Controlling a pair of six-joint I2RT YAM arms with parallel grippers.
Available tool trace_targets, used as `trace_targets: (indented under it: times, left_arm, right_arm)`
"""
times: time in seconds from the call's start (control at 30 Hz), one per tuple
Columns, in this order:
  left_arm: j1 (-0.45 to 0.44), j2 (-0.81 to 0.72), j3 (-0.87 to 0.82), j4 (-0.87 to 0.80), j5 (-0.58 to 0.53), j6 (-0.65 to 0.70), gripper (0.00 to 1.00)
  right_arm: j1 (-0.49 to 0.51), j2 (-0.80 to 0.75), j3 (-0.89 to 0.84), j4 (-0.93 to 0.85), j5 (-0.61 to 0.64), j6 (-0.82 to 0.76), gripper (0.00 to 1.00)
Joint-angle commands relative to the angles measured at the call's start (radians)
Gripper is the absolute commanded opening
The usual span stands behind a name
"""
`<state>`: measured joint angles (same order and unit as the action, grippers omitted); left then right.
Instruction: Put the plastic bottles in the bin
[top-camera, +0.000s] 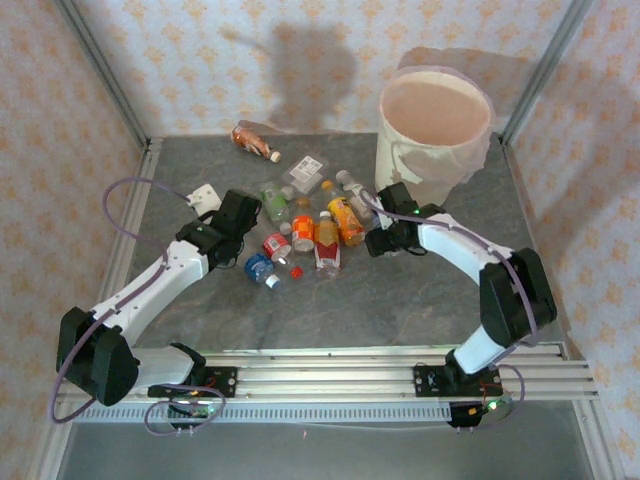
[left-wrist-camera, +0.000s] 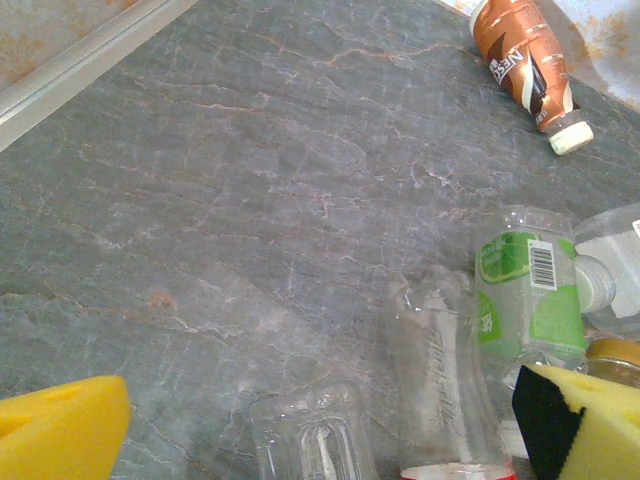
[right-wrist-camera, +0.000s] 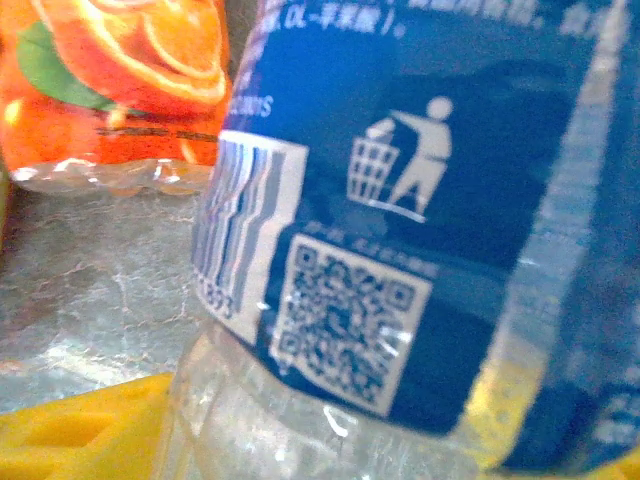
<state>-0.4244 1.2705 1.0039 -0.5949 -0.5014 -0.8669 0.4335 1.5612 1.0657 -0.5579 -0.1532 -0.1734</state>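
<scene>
left tool (left-wrist-camera: 320, 435) released | right tool (right-wrist-camera: 320, 445) around blue-label bottle (right-wrist-camera: 400, 200), clench unclear | bare table (left-wrist-camera: 200, 200) toward edge rail (left-wrist-camera: 80, 62)

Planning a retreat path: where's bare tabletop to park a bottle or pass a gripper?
Bare: the near strip of table between the bottle pile and the rail; the far-left corner, left of the brown bottle. Crowded: mid-table, from the left gripper across the pile to the right gripper near the bin.

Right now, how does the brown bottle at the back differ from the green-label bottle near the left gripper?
The brown bottle lies alone; the green-label bottle lies beside a clear bottle. The brown bottle's wrap covers its body; the green-label bottle shows clear plastic. Both lie on their sides on the table.
</scene>
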Motion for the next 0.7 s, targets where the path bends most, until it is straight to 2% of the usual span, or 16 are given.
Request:
trace_targets:
  times: [0.0,0.23,0.33,0.5,0.67]
  left_arm:
    - [0.008,0.015,0.041,-0.023,-0.008,-0.010,1.00]
    - [0.008,0.030,0.056,-0.010,0.033,-0.008,1.00]
    - [0.009,0.032,0.058,0.042,0.101,0.046,1.00]
    - [0.008,0.047,0.076,0.079,0.201,0.098,1.00]
    - [0.008,0.049,0.092,0.040,0.186,0.095,1.00]
  right_arm:
    - [0.007,-0.107,-0.030,0.003,0.000,-0.024,0.45]
    - [0.009,-0.279,-0.079,0.128,-0.124,-0.026,0.39]
    - [0.009,-0.320,-0.082,0.194,-0.179,-0.017,0.37]
    - [0.008,-0.336,-0.058,0.300,-0.203,0.025,0.35]
    - [0.010,-0.323,-0.006,0.411,-0.259,0.050,0.33]
